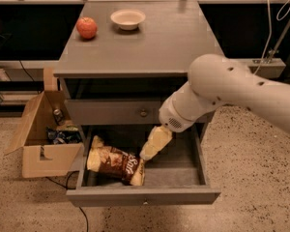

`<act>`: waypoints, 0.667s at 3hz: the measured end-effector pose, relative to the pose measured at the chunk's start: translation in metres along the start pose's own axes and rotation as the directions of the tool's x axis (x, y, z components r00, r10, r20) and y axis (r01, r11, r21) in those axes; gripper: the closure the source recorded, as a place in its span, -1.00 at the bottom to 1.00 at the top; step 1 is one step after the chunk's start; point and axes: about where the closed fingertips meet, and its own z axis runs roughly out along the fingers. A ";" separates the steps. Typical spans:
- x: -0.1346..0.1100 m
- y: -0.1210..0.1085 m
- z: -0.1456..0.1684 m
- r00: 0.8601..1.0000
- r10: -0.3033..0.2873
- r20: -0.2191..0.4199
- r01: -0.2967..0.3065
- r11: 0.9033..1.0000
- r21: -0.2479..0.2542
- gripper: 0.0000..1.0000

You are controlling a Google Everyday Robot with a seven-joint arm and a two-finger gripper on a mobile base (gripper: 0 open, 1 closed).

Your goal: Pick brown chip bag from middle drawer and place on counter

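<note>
The brown chip bag (pixel 113 161) lies on its side in the left half of the open middle drawer (pixel 145 195), cream ends to the left and right. My gripper (pixel 152 148) hangs from the white arm into the drawer, just above and right of the bag's right end, close to it. I cannot tell whether it touches the bag. The grey counter (pixel 174 42) is the cabinet's top, above the drawer.
A red apple (pixel 87 27) and a pale bowl (pixel 128 19) sit at the counter's back left. The shut upper drawer front with a brass knob (pixel 106 112) is above the open drawer. An open cardboard box (pixel 43 158) with packets stands on the floor at left.
</note>
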 end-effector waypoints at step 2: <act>-0.003 -0.004 0.120 0.997 -0.014 0.076 0.014 1.000 0.000 -1.00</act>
